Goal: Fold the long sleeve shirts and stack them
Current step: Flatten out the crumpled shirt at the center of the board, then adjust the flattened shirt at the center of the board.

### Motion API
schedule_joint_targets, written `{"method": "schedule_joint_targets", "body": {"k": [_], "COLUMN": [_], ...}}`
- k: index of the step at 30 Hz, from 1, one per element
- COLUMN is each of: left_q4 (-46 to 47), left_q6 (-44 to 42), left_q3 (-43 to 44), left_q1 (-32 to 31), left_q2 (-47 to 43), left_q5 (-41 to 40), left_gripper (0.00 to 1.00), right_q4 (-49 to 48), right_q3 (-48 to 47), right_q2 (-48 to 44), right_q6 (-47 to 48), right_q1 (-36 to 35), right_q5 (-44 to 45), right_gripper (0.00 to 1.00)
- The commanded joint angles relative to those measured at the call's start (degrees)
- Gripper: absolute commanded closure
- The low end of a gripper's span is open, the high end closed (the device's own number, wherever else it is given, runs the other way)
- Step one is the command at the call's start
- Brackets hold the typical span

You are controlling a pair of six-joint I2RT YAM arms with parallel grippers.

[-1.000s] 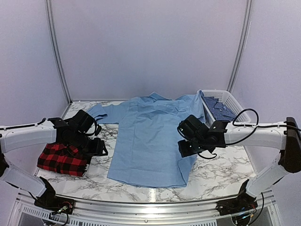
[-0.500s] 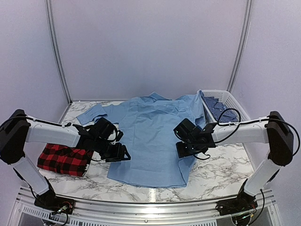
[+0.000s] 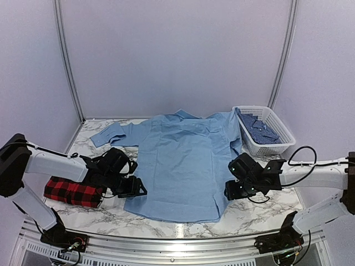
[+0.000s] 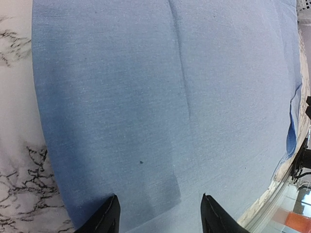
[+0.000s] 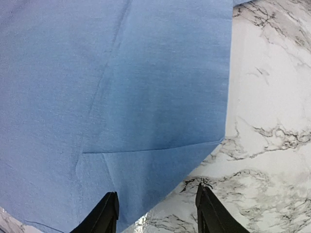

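Note:
A light blue long sleeve shirt (image 3: 180,163) lies spread flat on the marble table, collar at the far side, one sleeve stretched to the far left. A folded red-and-black plaid shirt (image 3: 72,191) rests at the near left. My left gripper (image 3: 136,188) is open at the blue shirt's near left edge; in the left wrist view its tips (image 4: 159,213) hover over the blue cloth (image 4: 160,97) with nothing between them. My right gripper (image 3: 232,191) is open at the shirt's near right corner, and its tips (image 5: 156,209) straddle the hem edge (image 5: 160,145) there.
A white plastic basket (image 3: 265,130) holding dark blue patterned cloth stands at the far right, with the blue shirt's right side lying against it. The table's metal front rail (image 3: 177,241) runs along the near edge. Bare marble (image 5: 272,121) shows right of the shirt.
Both arms have moved nearer the front edge, away from the shirt's middle toward its lower corners. The shirt's right flap now lies flatter. Both grippers stay open.

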State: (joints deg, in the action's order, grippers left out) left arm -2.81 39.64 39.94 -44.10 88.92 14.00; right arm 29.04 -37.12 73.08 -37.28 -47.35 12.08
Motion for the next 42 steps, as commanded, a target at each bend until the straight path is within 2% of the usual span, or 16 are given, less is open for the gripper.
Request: {"method": "schedule_joint_targets", "body": {"k": [1, 8, 14, 20, 29, 32, 35, 36, 38, 42], "left_q4": [-5.9, -6.6, -12.4, -14.7, -16.9, -17.3, -18.2, -18.3, -18.5, -18.6], "left_q6": [1.3, 4.0, 3.0, 1.8, 0.8, 0.3, -0.2, -0.3, -0.3, -1.1], "left_q3": [-4.7, -8.8, -8.1, -5.7, -6.1, -5.7, -5.6, -5.7, -6.0, -5.3], "left_q1": [-0.6, -2.9, -2.8, -2.4, -1.3, -1.0, -0.3, 0.1, 0.8, 2.0], "left_q2": [-1.8, -6.0, -10.6, -10.6, -11.8, -11.8, -12.0, -12.0, -12.2, -11.2], "left_q5": [-2.0, -2.8, -7.8, -8.3, -7.6, -7.5, -7.8, -7.7, -7.4, -6.7], "left_gripper": [0.41, 0.41, 0.4, 0.4, 0.4, 0.4, 0.4, 0.4, 0.4, 0.4], "right_q4": [3.0, 6.5, -0.4, -6.9, -8.7, -7.1, 0.8, 3.2, 2.0, -7.9], "right_q3": [0.3, -7.4, -16.7, -37.6, -68.0, -79.9, -93.1, -94.4, -89.1, -64.4], "right_q2": [-3.6, -4.7, -0.3, 18.6, 46.6, 55.9, 63.9, 64.6, 60.1, 43.6], "right_q6": [-3.8, -1.5, 8.5, 19.6, 27.2, 28.7, 29.3, 28.9, 28.5, 26.5], "right_q1": [-0.6, -0.2, 10.1, 15.0, 20.3, 21.3, 22.0, 22.3, 22.8, 22.9], "right_q5": [-1.2, 4.3, 3.0, -0.5, -1.4, -1.3, 1.1, 1.8, 2.5, 1.8], "right_gripper": [0.5, 0.45, 0.41, 0.42, 0.55, 0.56, 0.56, 0.57, 0.56, 0.49]}}
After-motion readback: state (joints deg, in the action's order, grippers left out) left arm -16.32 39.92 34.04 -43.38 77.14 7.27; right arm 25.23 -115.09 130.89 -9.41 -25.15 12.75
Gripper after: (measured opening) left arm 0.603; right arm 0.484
